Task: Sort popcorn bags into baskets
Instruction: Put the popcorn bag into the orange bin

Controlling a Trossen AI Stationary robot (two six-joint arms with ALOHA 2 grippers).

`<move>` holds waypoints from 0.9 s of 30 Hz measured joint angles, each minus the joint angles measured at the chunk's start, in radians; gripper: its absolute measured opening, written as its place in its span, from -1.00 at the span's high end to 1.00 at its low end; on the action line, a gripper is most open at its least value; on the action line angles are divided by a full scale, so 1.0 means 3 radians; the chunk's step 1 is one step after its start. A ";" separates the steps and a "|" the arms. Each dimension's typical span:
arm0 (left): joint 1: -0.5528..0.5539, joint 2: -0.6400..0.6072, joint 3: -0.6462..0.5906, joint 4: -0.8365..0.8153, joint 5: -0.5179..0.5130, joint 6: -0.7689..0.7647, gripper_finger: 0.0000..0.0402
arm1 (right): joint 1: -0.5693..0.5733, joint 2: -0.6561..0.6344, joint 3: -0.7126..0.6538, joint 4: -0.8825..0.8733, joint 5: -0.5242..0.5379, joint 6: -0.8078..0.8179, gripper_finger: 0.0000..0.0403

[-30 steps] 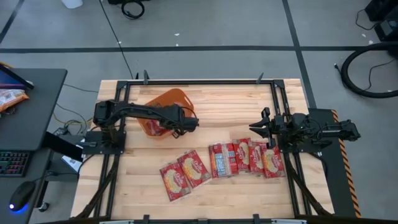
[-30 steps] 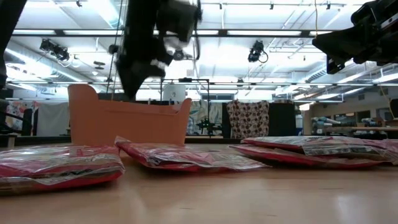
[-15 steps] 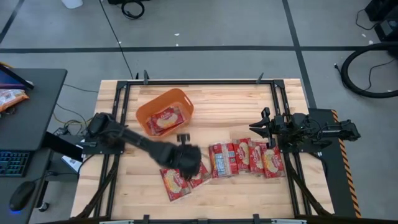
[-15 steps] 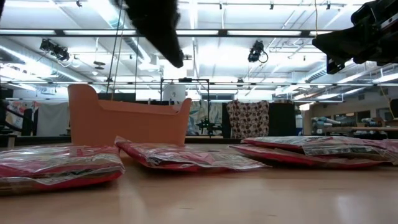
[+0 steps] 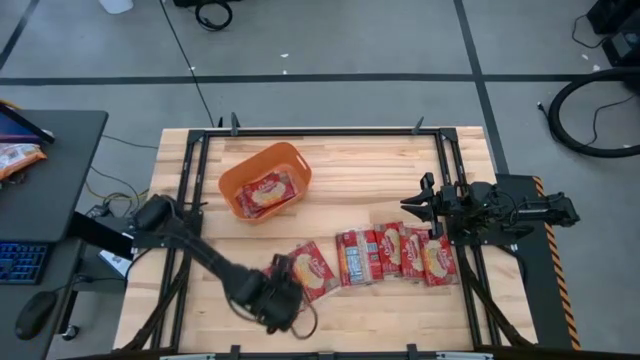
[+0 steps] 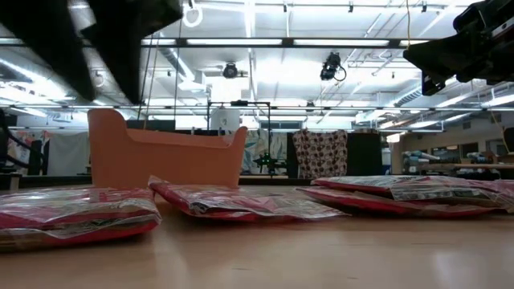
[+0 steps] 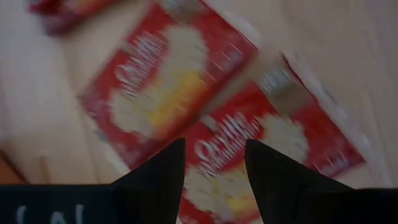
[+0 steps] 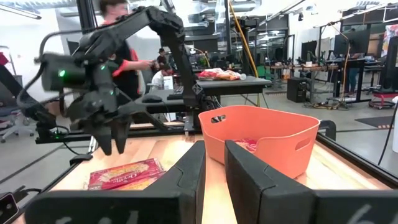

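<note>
I read no clear brand on the popcorn bags (image 5: 385, 252): in the left wrist view each red packet shows white script above a cream popcorn picture, too blurred to make out.

My landmark is the orange basket (image 5: 266, 181), sitting toward the back left of the wooden table (image 5: 340, 160). At least 2 bags lie inside it. The rest lie flat in front of the basket and to its right: 2 angled bags (image 7: 155, 93) nearest, then a tight overlapping row running toward the right arm's base.

The left gripper (image 5: 279, 303) is well in front of the basket, near the table's front edge, its arm stretched low and diagonal from its base. It points down over the 2 angled bags. Its fingers (image 7: 158, 180) stand apart with a narrow gap and nothing between them.

The right gripper (image 5: 418, 208) waits far to the right of the basket, level and aimed back toward it, just above the far end of the row. Its fingers (image 8: 186, 180) are close together, a slim gap between them, holding nothing.

The table is light wood planks with a black frame, on a grey floor with dark tape lines. A dark desk with a keyboard (image 5: 20, 262) stands left of the basket. Beyond the table I see a large workshop with ceiling lights, benches and a few people.
</note>
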 joint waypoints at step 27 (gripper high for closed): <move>-0.0658 0.0824 0.0009 -0.0541 -0.0660 0.0563 0.14 | 0.0000 0.0000 0.0000 0.0000 0.0000 0.0000 0.67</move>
